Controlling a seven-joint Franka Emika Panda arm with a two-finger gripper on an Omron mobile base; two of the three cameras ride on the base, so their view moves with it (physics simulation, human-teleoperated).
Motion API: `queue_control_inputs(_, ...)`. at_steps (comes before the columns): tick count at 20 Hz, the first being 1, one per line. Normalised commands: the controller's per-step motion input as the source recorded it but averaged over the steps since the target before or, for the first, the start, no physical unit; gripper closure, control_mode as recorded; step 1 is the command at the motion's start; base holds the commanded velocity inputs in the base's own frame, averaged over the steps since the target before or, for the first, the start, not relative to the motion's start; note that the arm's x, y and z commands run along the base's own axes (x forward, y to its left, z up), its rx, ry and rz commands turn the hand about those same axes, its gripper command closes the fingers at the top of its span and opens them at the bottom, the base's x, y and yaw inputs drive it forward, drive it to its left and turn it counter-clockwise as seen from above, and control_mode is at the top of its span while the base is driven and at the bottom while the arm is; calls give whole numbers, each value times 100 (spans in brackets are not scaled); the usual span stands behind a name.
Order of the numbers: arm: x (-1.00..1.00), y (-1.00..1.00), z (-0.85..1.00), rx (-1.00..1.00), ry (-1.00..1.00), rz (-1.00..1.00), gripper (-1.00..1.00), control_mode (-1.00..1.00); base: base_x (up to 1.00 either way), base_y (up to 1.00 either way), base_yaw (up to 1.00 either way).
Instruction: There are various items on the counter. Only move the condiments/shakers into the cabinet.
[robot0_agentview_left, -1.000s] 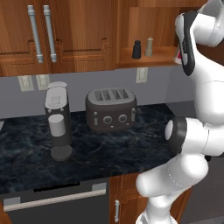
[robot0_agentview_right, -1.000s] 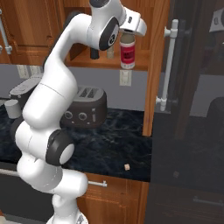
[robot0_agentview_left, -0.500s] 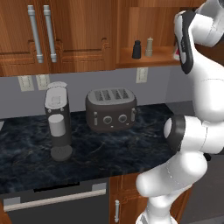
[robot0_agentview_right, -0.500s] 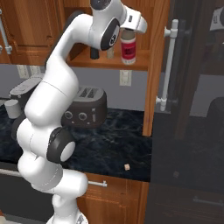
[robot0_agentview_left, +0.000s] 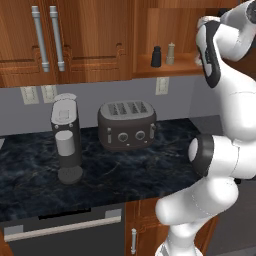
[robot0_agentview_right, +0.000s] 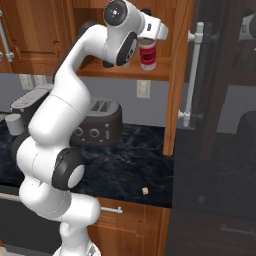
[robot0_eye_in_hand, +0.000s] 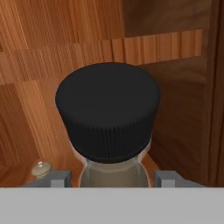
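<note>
My gripper (robot0_agentview_right: 146, 41) reaches into the doorless niche of the reddish-brown cabinet (robot0_agentview_right: 125, 74) and is shut on the clear bottle (robot0_agentview_right: 148, 56) with the red label, gripping it near the neck. The bottle is upright, with its base at or just above the shelf board. In the hand view its dark cap (robot0_eye_in_hand: 107, 109) stands between my two fingertips (robot0_eye_in_hand: 54, 178). The black shaker (robot0_agentview_left: 156, 56) and the tan wooden shaker (robot0_agentview_left: 171, 53) stand side by side on the same shelf. A small pale round top (robot0_eye_in_hand: 40, 167) shows low on the left beside the bottle.
On the black marbled counter (robot0_agentview_left: 130, 172) stand the dark toaster (robot0_agentview_left: 127, 125) and the grey-black coffee machine (robot0_agentview_left: 66, 137). Wooden doors with silver handles (robot0_agentview_left: 47, 37) hang to the niche's left. A dark tall door with a long handle (robot0_agentview_right: 192, 75) borders its right side.
The gripper and the bottle rose slightly and went a little further into the niche, and were still moving. The shakers, toaster and coffee machine have not moved.
</note>
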Motion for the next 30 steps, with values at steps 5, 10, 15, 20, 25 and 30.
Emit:
queue_control_inputs(5, 45, 0, -32, -3, -9, 0, 100, -100, 0, 0, 0)
queue_control_inputs(10, 56, 0, -30, 0, -1, 0, 100, -100, 0, 0, 0)
queue_control_inputs(15, 62, 0, -13, -3, 4, 0, 100, -100, 0, 0, 0)
queue_control_inputs(20, 48, 3, -10, -5, 17, 0, 100, -100, 0, 0, 0)
queue_control_inputs(25, 50, 3, -8, -3, 27, 0, 100, -100, 0, 0, 0)
queue_control_inputs(30, 47, 0, -12, -3, 25, 0, 100, -100, 0, 0, 0)
